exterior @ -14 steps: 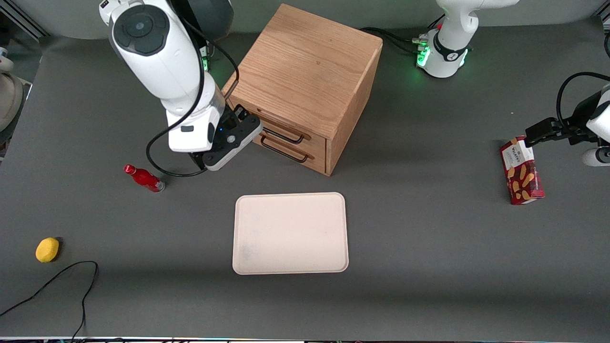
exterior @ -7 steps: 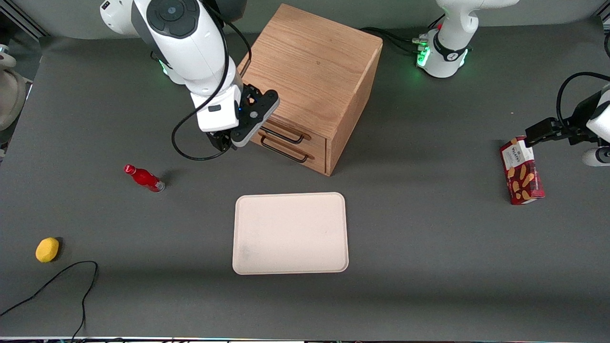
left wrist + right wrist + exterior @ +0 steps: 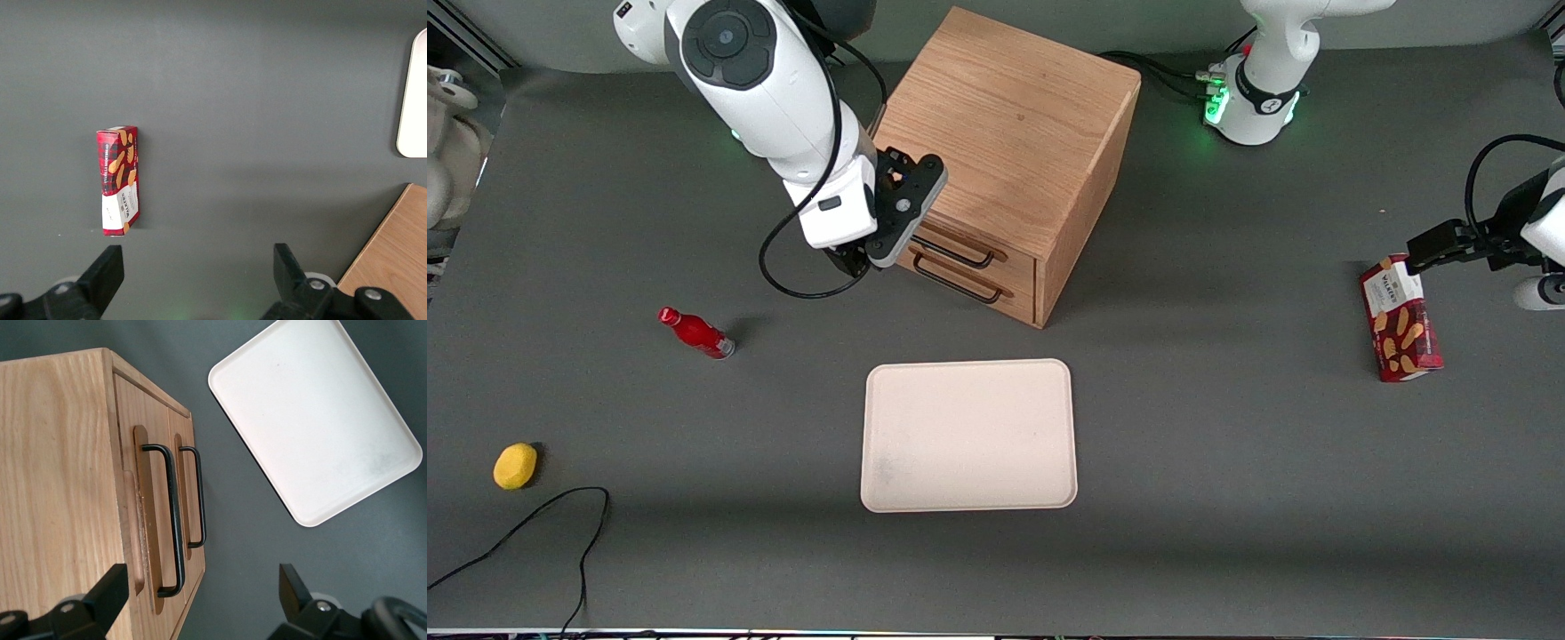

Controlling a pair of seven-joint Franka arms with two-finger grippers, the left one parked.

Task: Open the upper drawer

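Observation:
The oak cube cabinet [image 3: 1005,124] stands at the table's back middle. Its upper drawer [image 3: 996,252] is shut, with its thin black handle [image 3: 959,256] above the bottom drawer's matching handle [image 3: 959,283]. My right gripper [image 3: 854,261] hovers beside the drawer fronts, at the cabinet's corner toward the working arm's end. In the right wrist view the gripper [image 3: 200,600] is open and empty. The upper drawer [image 3: 127,447] and the end of its handle [image 3: 175,520] lie between the spread fingers [image 3: 107,592], not touched.
A cream tray [image 3: 969,436] lies nearer the front camera than the cabinet, also in the right wrist view [image 3: 313,427]. A red bottle [image 3: 696,332] and a yellow lemon [image 3: 515,466] lie toward the working arm's end. A red cookie box [image 3: 1400,329] lies toward the parked arm's end.
My gripper has moved from near the red bottle toward the cabinet's drawer front. In the last half second it shifted only slightly.

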